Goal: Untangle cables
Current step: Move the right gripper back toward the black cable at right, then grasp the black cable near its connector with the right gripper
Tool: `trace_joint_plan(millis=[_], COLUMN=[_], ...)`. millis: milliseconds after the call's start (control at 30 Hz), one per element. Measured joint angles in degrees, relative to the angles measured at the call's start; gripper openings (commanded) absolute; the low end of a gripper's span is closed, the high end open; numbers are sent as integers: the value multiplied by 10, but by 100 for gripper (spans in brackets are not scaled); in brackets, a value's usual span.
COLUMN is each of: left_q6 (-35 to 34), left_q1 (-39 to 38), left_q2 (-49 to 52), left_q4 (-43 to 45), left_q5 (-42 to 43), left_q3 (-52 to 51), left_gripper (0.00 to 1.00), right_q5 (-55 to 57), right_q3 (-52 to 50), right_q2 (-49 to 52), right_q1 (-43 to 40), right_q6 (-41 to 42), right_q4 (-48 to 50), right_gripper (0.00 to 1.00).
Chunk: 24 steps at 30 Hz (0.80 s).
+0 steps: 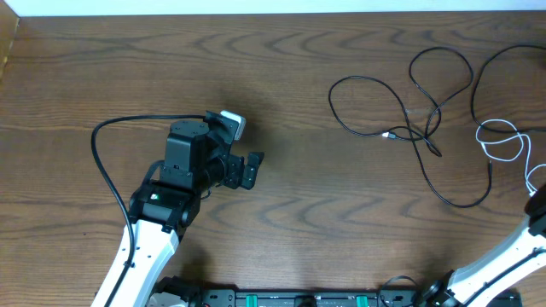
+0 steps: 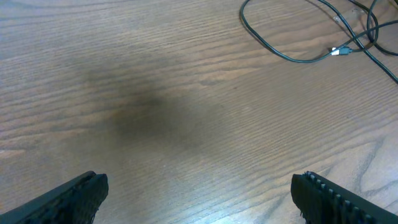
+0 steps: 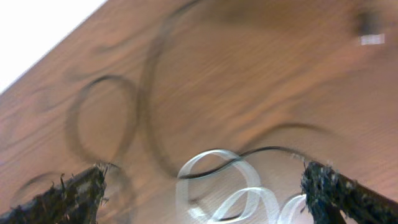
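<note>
A long thin black cable [image 1: 401, 98] lies in loose loops on the wooden table at the right, its small plug end [image 1: 389, 135] near the middle. A shorter white cable [image 1: 503, 145] is coiled at the far right, crossing the black one. My left gripper [image 1: 252, 170] is open and empty over bare wood left of the cables; its wrist view shows the black loop [image 2: 280, 50] far ahead. My right gripper [image 3: 202, 193] is open high above the white coils [image 3: 211, 180], with a black strand [image 3: 249, 155] crossing them. In the overhead view both arms show.
The table's far edge runs along the top [image 1: 273, 12]. A thicker black robot cable [image 1: 107, 162] loops left of the left arm. The arm bases [image 1: 299, 298] sit at the near edge.
</note>
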Motion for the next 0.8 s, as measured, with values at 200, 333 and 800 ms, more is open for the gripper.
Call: trace_joint_plan(millis=[200, 333, 800], left_q6=[0, 0, 0], left_q1=[0, 0, 0], left_q2=[0, 0, 0], left_q4=[0, 0, 0], left_q5=[0, 0, 0], left_q3=[0, 0, 0], left_gripper=[99, 99, 99], right_q5=[16, 81, 150], right_q3=[-2, -31, -229], right_q2=[-17, -17, -17], right_q1=[103, 162, 274], right_q6=[58, 204, 245], right_q4=[-83, -89, 57], right_gripper=[99, 99, 99])
